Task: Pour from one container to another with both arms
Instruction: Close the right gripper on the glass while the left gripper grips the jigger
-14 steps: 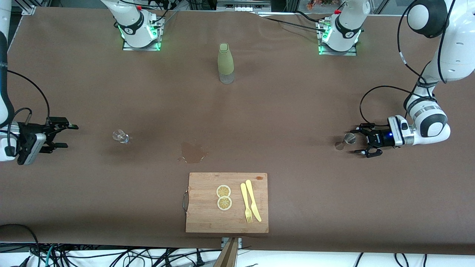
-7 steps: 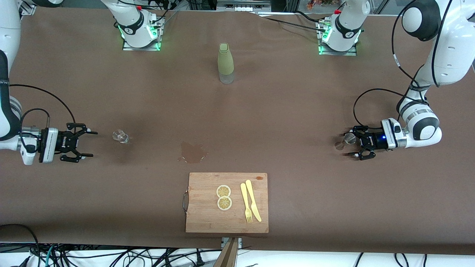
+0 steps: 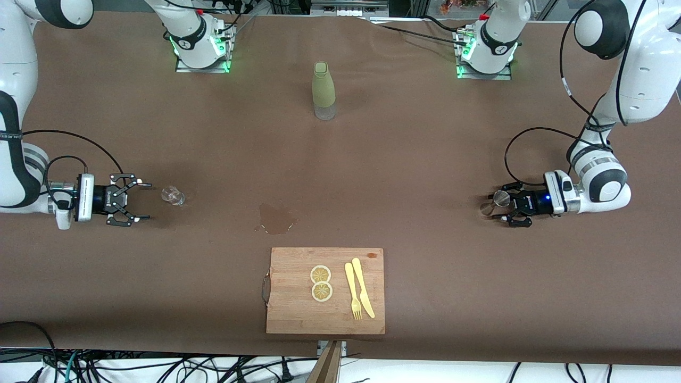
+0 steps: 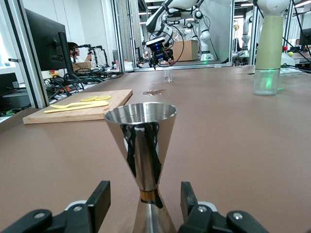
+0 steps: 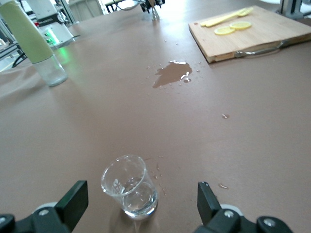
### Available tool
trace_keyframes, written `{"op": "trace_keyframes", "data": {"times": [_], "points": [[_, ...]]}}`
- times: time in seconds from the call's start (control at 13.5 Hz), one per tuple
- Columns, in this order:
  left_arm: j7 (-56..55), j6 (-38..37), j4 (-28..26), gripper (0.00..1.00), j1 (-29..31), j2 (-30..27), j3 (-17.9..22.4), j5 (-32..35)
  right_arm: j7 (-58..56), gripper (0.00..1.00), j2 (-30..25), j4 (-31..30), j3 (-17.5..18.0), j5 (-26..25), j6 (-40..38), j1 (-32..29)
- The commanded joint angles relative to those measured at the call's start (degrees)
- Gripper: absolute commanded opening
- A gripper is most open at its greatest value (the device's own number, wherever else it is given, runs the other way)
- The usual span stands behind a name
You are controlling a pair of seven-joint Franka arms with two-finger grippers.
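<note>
The small steel jigger (image 3: 499, 198) stands upright near the left arm's end of the table. My left gripper (image 3: 503, 205) lies low around it, one finger on each side of its narrow waist (image 4: 148, 194). A gap shows on both sides, so the left gripper (image 4: 144, 201) is open and holds nothing. The tiny clear glass cup (image 3: 173, 196) stands near the right arm's end, with a little clear liquid in it (image 5: 130, 188). My right gripper (image 3: 142, 201) is open, low over the table, its fingertips just short of the cup.
An olive-green sleeved bottle (image 3: 323, 90) stands mid-table, near the bases. A brown puddle (image 3: 275, 219) lies between the cup and the jigger. Nearer the camera, a wooden cutting board (image 3: 295, 314) carries two lemon slices, a yellow fork and a knife.
My right gripper has swung in and slid toward the glass cup. My left gripper has crept forward around the jigger and its fingers have narrowed.
</note>
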Motion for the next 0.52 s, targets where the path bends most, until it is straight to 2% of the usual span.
{"op": "trace_keyframes", "data": {"times": [0.0, 0.15, 0.44], "points": [[5.2, -1.1, 0.7, 0.60, -0.6, 0.9, 0.5, -1.6, -4.2, 1.00, 1.8, 0.0, 0.2, 2.0, -2.7, -0.9], [5.7, -1.1, 0.7, 0.52, -0.6, 0.9, 0.6, -1.3, -6.5, 1.00, 2.8, -0.4, 0.2, 2.1, -2.9, -1.3], [5.9, -1.7, 0.6, 0.52, -0.5, 0.9, 0.7, -1.1, -9.2, 1.00, 4.8, -0.4, 0.2, 3.8, -3.8, -1.7]]}}
